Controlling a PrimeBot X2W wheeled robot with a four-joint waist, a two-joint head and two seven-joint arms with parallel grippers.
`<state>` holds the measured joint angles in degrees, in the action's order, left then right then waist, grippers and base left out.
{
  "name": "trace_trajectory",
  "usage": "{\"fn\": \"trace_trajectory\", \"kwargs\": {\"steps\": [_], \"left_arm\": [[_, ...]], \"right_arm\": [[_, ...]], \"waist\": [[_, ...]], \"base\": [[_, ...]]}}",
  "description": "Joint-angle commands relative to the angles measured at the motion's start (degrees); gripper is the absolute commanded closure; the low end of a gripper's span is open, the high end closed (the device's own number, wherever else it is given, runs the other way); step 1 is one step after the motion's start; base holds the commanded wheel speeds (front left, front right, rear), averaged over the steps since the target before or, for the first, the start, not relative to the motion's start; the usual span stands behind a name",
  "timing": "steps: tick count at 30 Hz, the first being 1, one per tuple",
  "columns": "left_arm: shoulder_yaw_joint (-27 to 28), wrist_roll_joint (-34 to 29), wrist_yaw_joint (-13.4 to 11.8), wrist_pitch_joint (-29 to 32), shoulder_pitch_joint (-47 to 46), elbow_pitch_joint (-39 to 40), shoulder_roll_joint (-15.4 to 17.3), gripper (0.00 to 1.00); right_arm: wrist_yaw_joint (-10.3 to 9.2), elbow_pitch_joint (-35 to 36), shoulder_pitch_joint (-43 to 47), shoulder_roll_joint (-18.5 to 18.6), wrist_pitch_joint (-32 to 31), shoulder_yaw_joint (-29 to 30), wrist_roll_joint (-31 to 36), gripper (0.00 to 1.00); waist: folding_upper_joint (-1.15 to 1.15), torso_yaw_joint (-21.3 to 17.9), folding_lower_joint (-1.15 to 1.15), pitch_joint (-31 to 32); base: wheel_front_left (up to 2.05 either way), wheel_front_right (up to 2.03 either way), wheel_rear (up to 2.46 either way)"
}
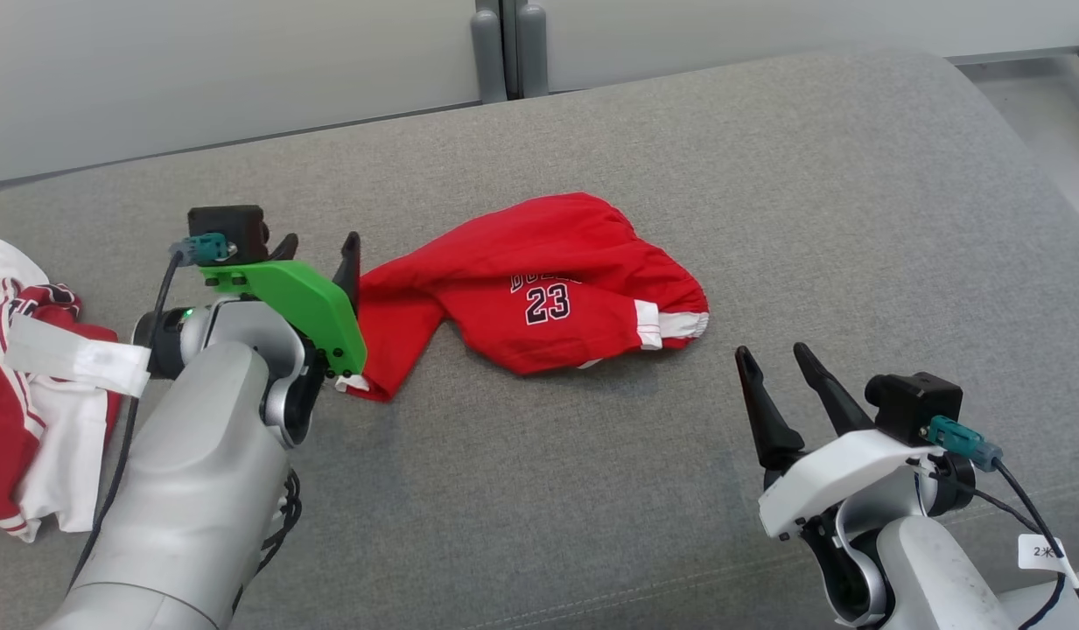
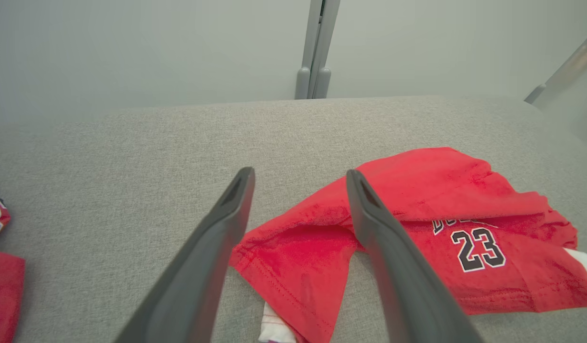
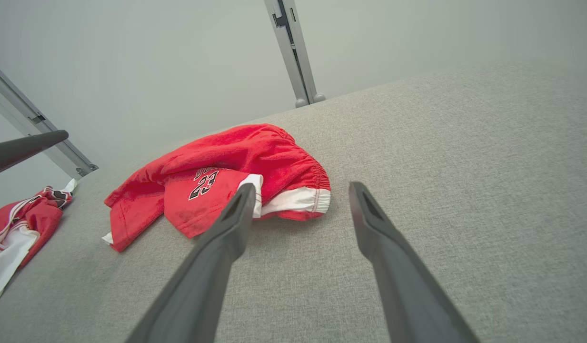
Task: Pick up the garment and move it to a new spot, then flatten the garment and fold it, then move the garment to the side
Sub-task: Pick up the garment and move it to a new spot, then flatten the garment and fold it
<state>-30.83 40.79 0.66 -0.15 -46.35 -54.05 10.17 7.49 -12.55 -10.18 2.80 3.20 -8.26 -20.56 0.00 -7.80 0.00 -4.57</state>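
Observation:
The garment [image 1: 539, 254], red shorts with white trim and a black "23", lies crumpled on the grey cushion [image 1: 767, 192]. One leg trails toward the lower left. My left gripper [image 1: 320, 245] hangs open over that left end, with nothing between its fingers. In the left wrist view the garment [image 2: 441, 186] lies below and to the right of the spread left gripper [image 2: 300, 175]. My right gripper [image 1: 774, 353] stands open to the right of the garment and apart from it. Ahead of the right gripper [image 3: 303, 187], the garment [image 3: 236, 152] shows its white-banded hem nearest the fingers.
A heap of red and white clothes [image 1: 14, 385] sits at the cushion's left edge, beside my left forearm. A pale wall with a grey upright post [image 1: 508, 44] stands behind the cushion. Bare grey cushion stretches right of and in front of the garment.

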Motion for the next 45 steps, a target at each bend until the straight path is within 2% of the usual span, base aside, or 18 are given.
{"fn": "trace_trajectory", "kwargs": {"steps": [1, 6, 13, 20, 26, 36, 45], "left_arm": [[-0.63, -0.23, 0.97, -0.49, 0.92, 0.70, -0.43, 0.00], [-3.07, -0.59, 3.21, 0.22, 1.44, 3.34, -2.56, 0.00], [-5.33, -0.72, 3.85, 0.99, 3.28, 7.52, -4.26, 0.00], [-6.61, 0.92, 3.44, 2.20, 6.67, 13.04, -5.69, 0.00], [-10.65, -2.55, 1.74, 3.16, 8.62, 15.80, -5.39, 0.00], [-16.05, -6.89, 0.47, 3.93, 9.54, 16.50, -5.75, 0.00], [-19.19, -13.14, -5.14, 0.72, 6.22, 14.41, -5.67, 0.00]], "right_arm": [[0.00, 0.36, 0.53, 0.17, -0.13, 0.24, 0.24, 0.00], [0.00, 0.75, 0.74, 0.18, -0.58, 0.96, 0.40, 0.00], [0.00, 1.10, 0.62, 0.18, -0.79, 1.48, 0.51, 0.00], [0.00, 1.09, -0.14, 0.18, -0.68, 1.73, 0.23, 0.00], [0.00, 1.03, -0.81, 0.17, -0.23, 2.48, 0.19, 0.00], [0.00, 0.39, -1.96, 0.16, 0.61, 2.24, -0.55, 0.00], [0.00, -0.22, -2.65, 0.16, 1.46, 1.86, -1.18, 0.00]], "waist": [[0.00, 0.79, 0.00, 0.23], [0.00, 1.60, 0.00, 0.34], [0.00, 0.61, 0.00, -0.42], [0.00, -2.30, 0.00, -2.36], [0.00, -5.11, 0.00, -4.37], [0.00, -7.61, 0.00, -6.94], [0.00, -8.50, 0.00, -7.95]], "base": [[0.00, 0.00, 0.00], [0.00, 0.00, 0.00], [0.00, 0.00, 0.00], [0.00, 0.00, 0.00], [0.00, 0.00, 0.00], [0.00, 0.00, 0.00], [0.00, 0.00, 0.00]]}}
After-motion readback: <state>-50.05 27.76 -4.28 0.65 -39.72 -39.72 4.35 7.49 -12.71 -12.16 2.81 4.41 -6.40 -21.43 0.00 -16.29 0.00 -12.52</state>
